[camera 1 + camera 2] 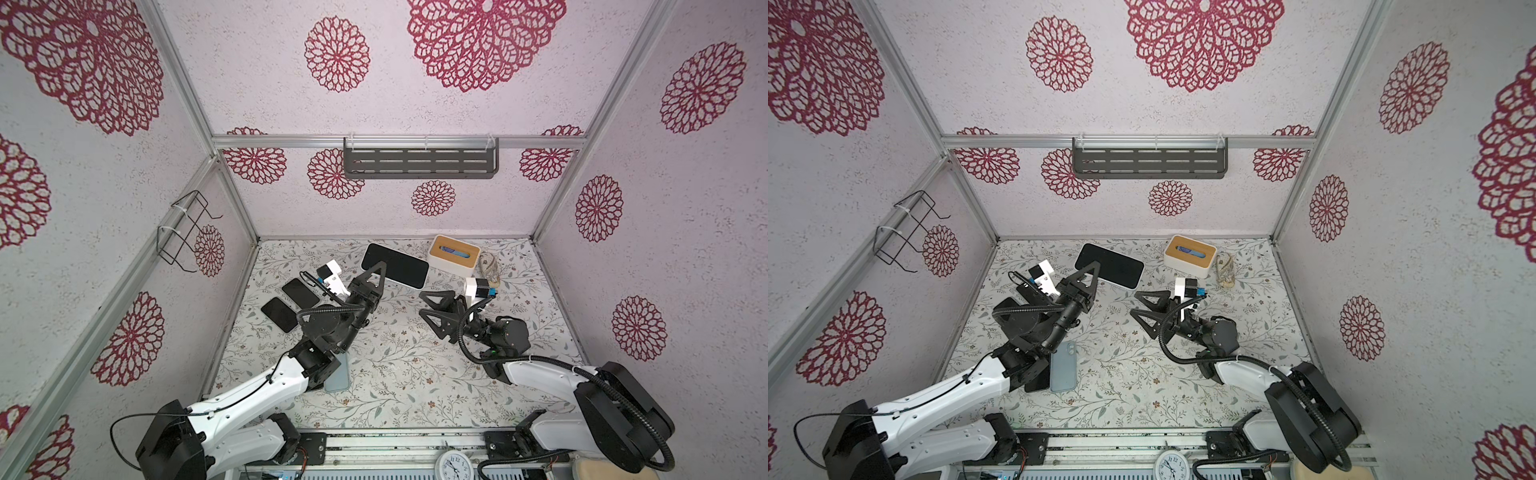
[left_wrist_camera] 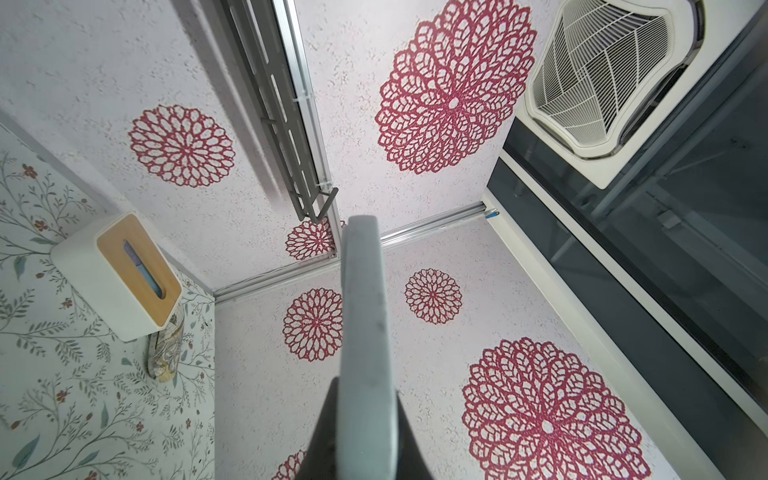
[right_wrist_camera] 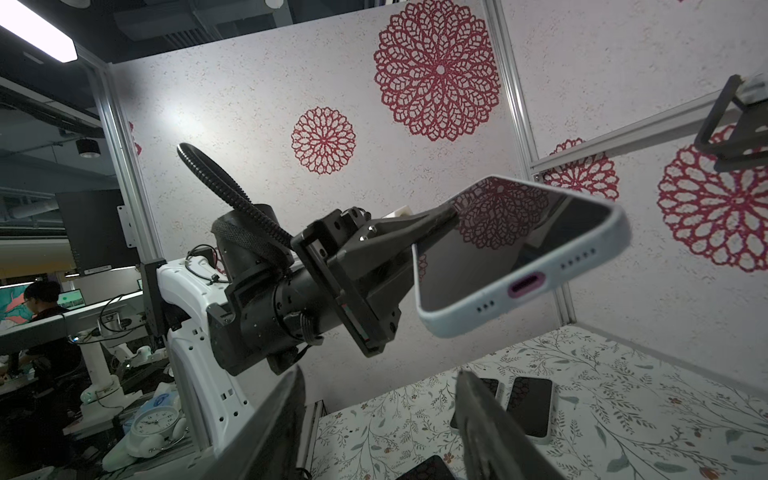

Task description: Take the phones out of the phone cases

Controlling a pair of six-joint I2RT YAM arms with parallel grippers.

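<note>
The phone (image 1: pixel 395 266) (image 1: pixel 1109 266), dark screen up, sits inside a pale blue-white phone case (image 3: pixel 540 286) and is held in the air above the back of the table. My left gripper (image 1: pixel 376 272) (image 1: pixel 1090 273) is shut on the cased phone at its near end, one finger on the screen and one under the back. In the left wrist view only the case's pale edge (image 2: pixel 363 316) shows, running out from between the jaws. My right gripper (image 1: pixel 432 309) (image 1: pixel 1144 309) (image 3: pixel 380 399) hangs open to the right of the phone, apart from it, with nothing between its fingers.
Two dark-screened phones (image 1: pixel 300 292) (image 1: pixel 279 313) lie at the table's left. A pale blue phone-shaped thing (image 1: pixel 1064 368) lies under my left arm. A white tissue box with a wooden lid (image 1: pixel 454 251) and a patterned pouch (image 1: pixel 490 268) sit at the back right.
</note>
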